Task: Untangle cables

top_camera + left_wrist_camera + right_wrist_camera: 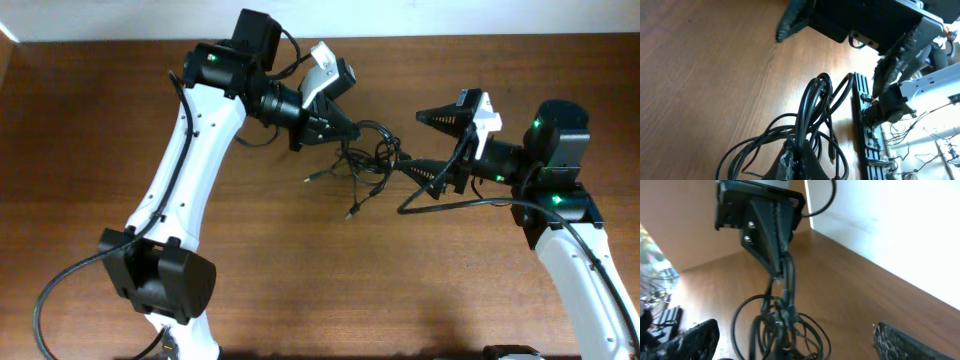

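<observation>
1. Left claw [343,131] is clamped tight on the cables [372,150], pinching several thin black strands together at one side of the tangle.
2. Opposite it, the right claw [412,145] stands spread wide and grips nothing, with one finger on each side of the tangle's other end.
3. The cables form a knot of loose loops between the two claws. They sit toward the far edge of the worktop [300,280], roughly midway between its left and right edges.
4. Two plug ends stray out of the knot toward the near edge, one [311,178] closer to the left claw and the other [351,212] further down.
5. In the left wrist view, the cables [810,110] run out of the left claw [796,162] and fan into loops over the wood. The right claw [842,42] gapes beyond them.
6. In the right wrist view, the right claw [800,340] has its ridged fingers [690,337] far apart. Above them the left claw [779,265] pinches the cables [785,312], which loop down from it.
</observation>
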